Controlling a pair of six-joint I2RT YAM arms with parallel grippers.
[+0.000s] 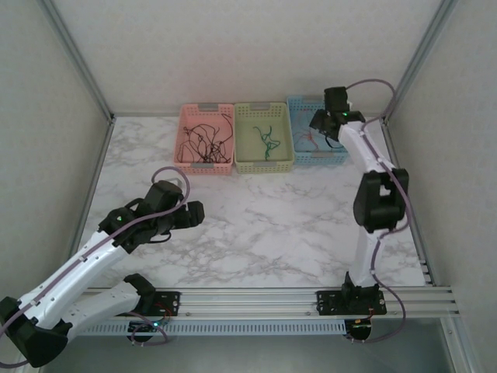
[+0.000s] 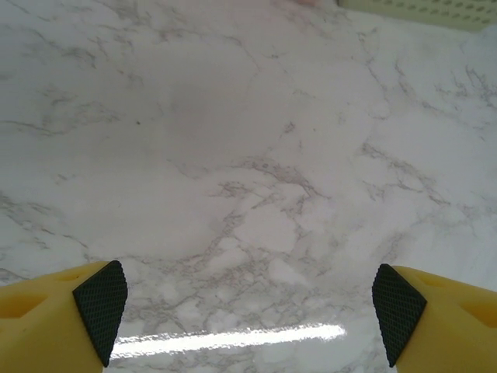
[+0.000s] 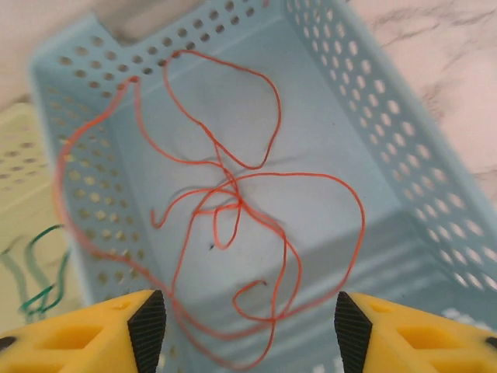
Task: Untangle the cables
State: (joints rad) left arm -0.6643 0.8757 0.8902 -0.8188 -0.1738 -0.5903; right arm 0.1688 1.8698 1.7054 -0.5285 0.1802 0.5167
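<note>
The cables lie sorted by colour in three baskets at the back of the table. Black cables (image 1: 203,138) fill the pink basket (image 1: 186,116), and green cables (image 1: 266,141) lie in the pale green basket (image 1: 283,159). Red cables (image 3: 241,203) sprawl loosely on the floor of the blue basket (image 3: 373,85), one strand draped over its left wall. My right gripper (image 3: 250,326) hangs open just above them, gripping nothing. My left gripper (image 2: 248,311) is open over bare marble, well short of the baskets.
The baskets stand side by side against the back wall. Metal frame posts border the table on both sides. A corner of the pale green basket (image 2: 435,12) shows far ahead of the left gripper. A green cable (image 3: 43,295) shows left of the blue basket.
</note>
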